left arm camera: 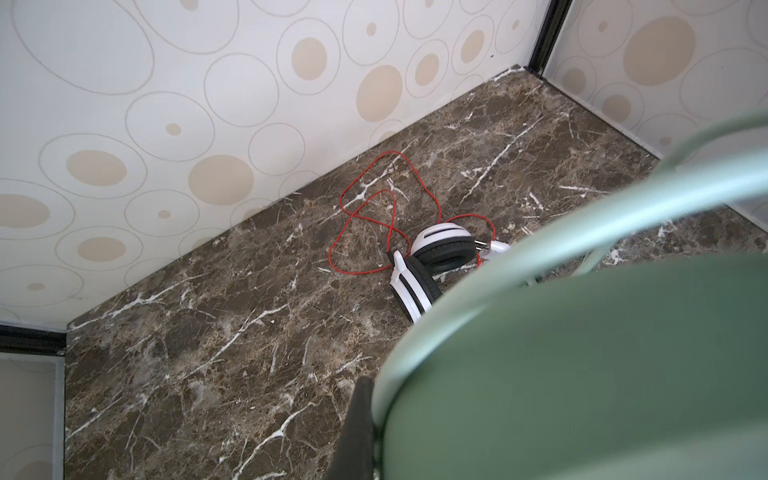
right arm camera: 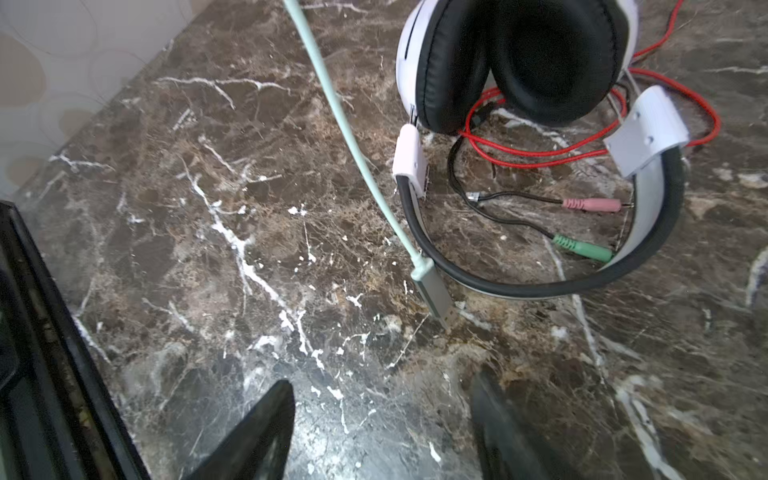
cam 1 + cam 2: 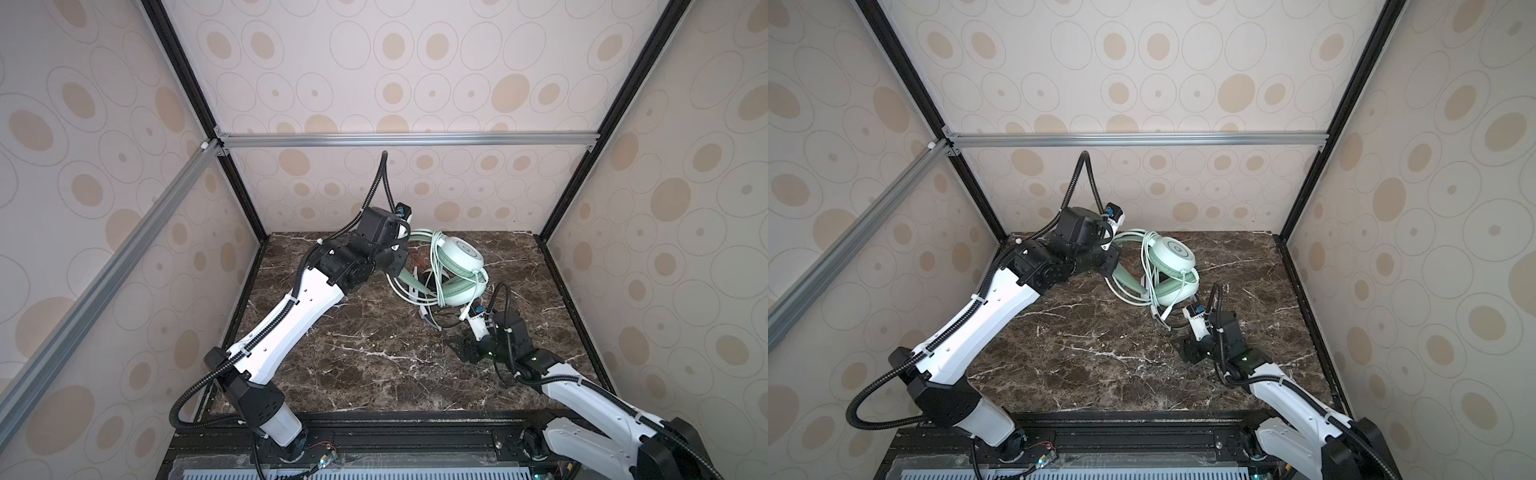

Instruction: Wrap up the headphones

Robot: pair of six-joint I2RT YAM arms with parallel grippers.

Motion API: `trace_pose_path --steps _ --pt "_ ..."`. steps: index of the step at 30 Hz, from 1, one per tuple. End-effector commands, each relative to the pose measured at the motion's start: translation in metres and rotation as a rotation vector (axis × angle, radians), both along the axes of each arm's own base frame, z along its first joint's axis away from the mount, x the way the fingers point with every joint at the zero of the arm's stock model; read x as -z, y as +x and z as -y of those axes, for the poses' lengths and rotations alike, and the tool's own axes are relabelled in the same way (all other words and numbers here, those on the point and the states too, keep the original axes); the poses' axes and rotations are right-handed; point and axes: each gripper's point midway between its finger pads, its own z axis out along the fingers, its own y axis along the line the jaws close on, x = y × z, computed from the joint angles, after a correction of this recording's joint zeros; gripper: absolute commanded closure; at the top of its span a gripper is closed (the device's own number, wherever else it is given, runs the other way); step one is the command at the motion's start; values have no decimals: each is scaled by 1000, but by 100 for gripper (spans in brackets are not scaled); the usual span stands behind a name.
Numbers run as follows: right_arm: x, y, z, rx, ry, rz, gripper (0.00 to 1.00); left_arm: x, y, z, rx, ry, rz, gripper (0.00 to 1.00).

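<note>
Held mint-green headset (image 3: 461, 255) above white-and-black headset (image 2: 540, 62)

There were two headsets: one mint-green headset (image 3: 461, 255) and one white-and-black headset (image 2: 540, 62). There were two long cables: one pale green cable (image 2: 345, 124) and one red cable (image 1: 374, 199). There were three plugs: one USB plug (image 2: 432, 291), one pink plug (image 2: 590, 204) and one green plug (image 2: 586, 249). There were two robot arms, the left arm (image 3: 299, 316) and the right arm (image 3: 582, 395), and one marble table (image 3: 374, 365).
</note>
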Motion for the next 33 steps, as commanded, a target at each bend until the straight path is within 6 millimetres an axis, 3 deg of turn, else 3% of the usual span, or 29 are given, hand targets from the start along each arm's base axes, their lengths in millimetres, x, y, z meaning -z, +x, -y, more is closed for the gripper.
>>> trace_pose_path --steps 1,19,33 --pt "-9 19 -3 26 -61 58 31 -44 -3 4 12 -111 63 100" --pt "-23 64 -57 -73 86 157 24 -85 -11 10 47 -147 119 100" --pt "-36 95 -67 -142 122 244 19 -103 -15 11 53 -168 146 100"
